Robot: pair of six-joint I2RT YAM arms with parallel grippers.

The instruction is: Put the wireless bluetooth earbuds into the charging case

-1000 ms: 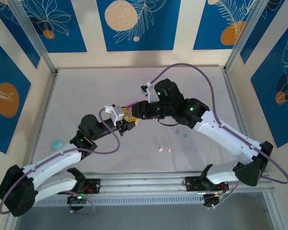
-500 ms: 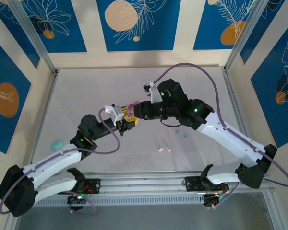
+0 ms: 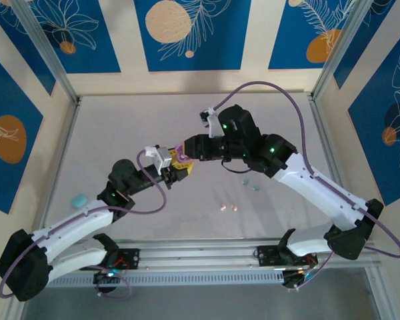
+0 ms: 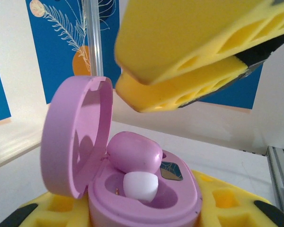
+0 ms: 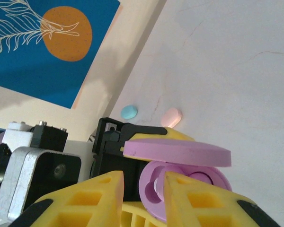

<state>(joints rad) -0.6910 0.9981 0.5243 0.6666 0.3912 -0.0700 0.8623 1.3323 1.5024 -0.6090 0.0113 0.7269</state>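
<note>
The purplish-pink charging case (image 4: 146,203) was gripped between the yellow fingers of the left gripper (image 3: 179,167) and held above the table (image 3: 120,133). Its lid (image 4: 68,142) was swung upright, so that the sockets were presented to the other arm. The right gripper (image 5: 143,189) was poised just above the open case, its jaws parted by a narrow gap with nothing between them. One purplish-pink earbud (image 4: 135,153) was seen inside the case, white tip over the near socket and body leaning. It was judged to be placed but perhaps not pressed fully home. The nearer socket looked empty, a small gold contact being exposed there, so a second bud of this colour was taken to be needed; where it lay could not be told. On the table near the right arm, a light blue pair (image 3: 256,188) and a peach-pink pair (image 3: 223,207) were left lying, well apart from the held case. The case was probably kept lifted and steady so that the tiny buds could be lowered straight in.
</note>
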